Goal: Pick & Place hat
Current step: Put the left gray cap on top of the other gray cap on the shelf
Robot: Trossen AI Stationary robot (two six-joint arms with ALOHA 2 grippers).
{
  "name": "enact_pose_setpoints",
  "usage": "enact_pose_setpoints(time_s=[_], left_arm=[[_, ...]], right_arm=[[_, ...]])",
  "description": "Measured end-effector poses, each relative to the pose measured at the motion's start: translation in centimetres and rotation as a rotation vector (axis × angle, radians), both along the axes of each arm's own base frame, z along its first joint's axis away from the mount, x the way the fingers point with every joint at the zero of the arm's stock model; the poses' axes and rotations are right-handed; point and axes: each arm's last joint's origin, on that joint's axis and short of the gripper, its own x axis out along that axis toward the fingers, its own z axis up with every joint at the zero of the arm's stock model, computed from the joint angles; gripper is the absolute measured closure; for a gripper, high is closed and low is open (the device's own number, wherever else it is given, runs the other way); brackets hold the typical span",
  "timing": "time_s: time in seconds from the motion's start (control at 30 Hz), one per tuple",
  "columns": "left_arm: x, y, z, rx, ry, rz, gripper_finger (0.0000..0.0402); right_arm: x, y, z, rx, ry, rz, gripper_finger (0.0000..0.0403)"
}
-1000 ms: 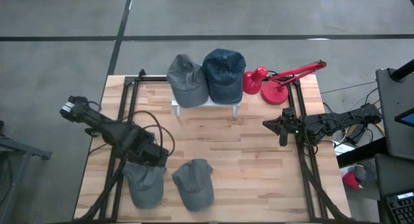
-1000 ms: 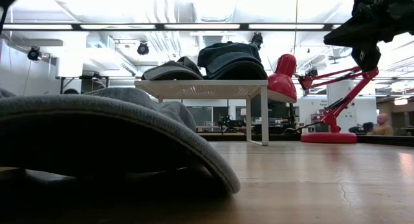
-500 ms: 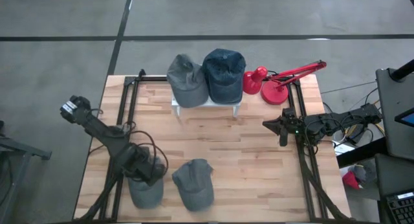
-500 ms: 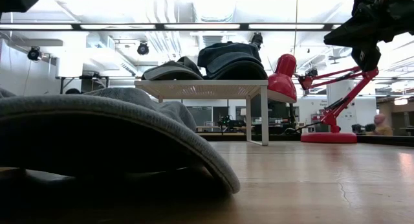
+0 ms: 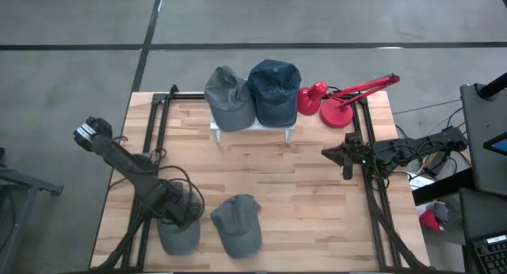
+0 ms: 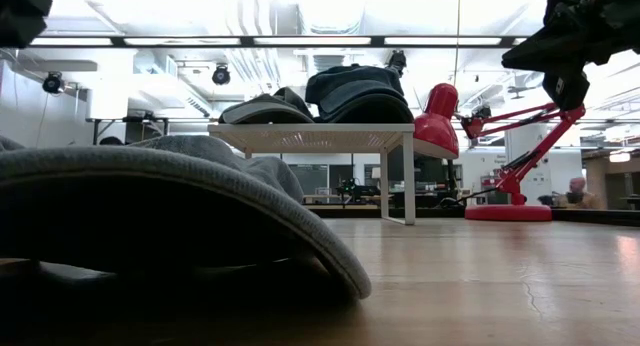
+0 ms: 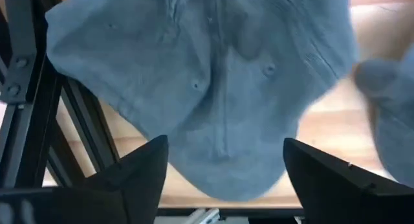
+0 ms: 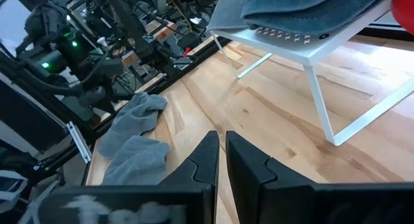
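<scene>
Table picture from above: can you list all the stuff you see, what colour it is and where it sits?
grey hats on the wood: 2, grey; one near the front left corner under the left arm, one beside it nearer the middle.
hats on the stand: 2; grey one on the left, dark blue one on the right.
stand: 1, white, back middle of the table.
lamp: 1, red, back right corner.
table: 1, light wood.
left tool: 1, dark, open over the corner hat.
right tool: 1, dark, shut, waiting at the right edge.
</scene>
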Motion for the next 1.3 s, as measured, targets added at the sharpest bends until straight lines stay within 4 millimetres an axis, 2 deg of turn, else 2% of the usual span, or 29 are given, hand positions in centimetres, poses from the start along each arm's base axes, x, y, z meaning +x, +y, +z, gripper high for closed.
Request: enact_pose_setpoints(time_s=[0.3, 0.6, 0.73, 0.9, 1.13, 1.3], left_arm=[[-0.7, 0.5, -3.2, 0.021, 0.032, 0.008, 0.0074], [-1.3, 1.1, -8.5, -0.054, -0.041, 0.060, 0.0074], [-1.9, 1.5, -10.4, -0.112, -0.065, 0.095, 0.0087], [-2.4, 2.0, -11.3, -0.100, -0.052, 0.099, 0.0145], [-2.5, 2.1, -11.5, -0.083, -0.057, 0.094, 0.0278], [-2.1, 1.9, -10.9, -0.054, -0.082, 0.083, 0.0371]], right_arm=[[0.0, 0.0, 0.0, 0.003, 0.000, 0.000, 0.0376], [0.0, 0.0, 0.0, 0.003, 0.000, 0.000, 0.0376], [0.0, 0.0, 0.0, 0.003, -0.001, 0.000, 0.0376], [0.0, 0.0, 0.0, 0.009, -0.002, -0.001, 0.0376], [0.0, 0.0, 0.0, 0.021, -0.004, -0.005, 0.0376], [0.0, 0.0, 0.0, 0.021, -0.004, -0.006, 0.0376]])
